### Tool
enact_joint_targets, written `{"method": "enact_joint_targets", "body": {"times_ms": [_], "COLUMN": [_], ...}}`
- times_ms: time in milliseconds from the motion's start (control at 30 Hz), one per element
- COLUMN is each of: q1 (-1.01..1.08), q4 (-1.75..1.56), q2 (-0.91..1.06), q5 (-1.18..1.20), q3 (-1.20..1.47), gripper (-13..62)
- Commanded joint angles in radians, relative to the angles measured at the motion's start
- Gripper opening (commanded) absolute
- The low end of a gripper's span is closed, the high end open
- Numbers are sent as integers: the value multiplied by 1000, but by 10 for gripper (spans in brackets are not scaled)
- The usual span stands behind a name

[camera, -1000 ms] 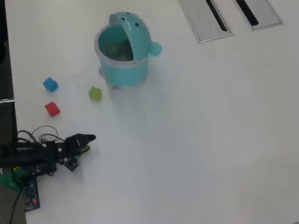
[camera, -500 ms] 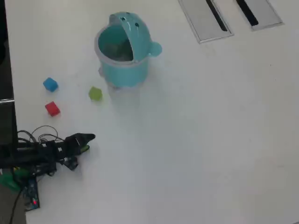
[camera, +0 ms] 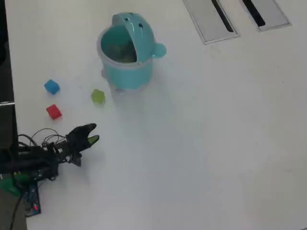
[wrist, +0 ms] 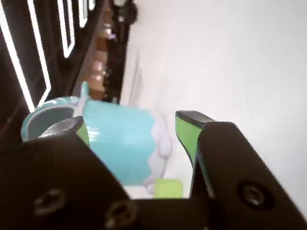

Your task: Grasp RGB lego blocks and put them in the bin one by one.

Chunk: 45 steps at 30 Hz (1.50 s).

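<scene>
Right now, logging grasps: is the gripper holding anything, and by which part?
Nothing is held. The gripper is open and empty; all three blocks lie on the table.

Bin looked smooth teal plastic, slightly glossy. Red block, blue block and green block looked matt plastic. Table was smooth white, low sheen. Gripper was matt black plastic with green pads.

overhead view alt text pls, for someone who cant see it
A small black robot arm at the lower left of a white table reaches its open claw toward a light green block. A blue block and a red block lie further left, and a round teal bin stands beyond the green one, its hooded lid raised.
</scene>
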Motion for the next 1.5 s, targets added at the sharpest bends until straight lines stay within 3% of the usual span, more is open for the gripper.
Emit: {"method": "enact_joint_targets", "body": {"times_ms": [0, 333, 633, 800, 1467], "q1": [-5, -37, -51, -74, -72], "q4": [-249, -500, -482, -466, 115], "q2": [60, 61, 66, 66, 80], "q5": [-103, -285, -331, -354, -350], "q3": [66, 71, -23, -94, -647], "gripper": [329, 323, 321, 274, 277]}}
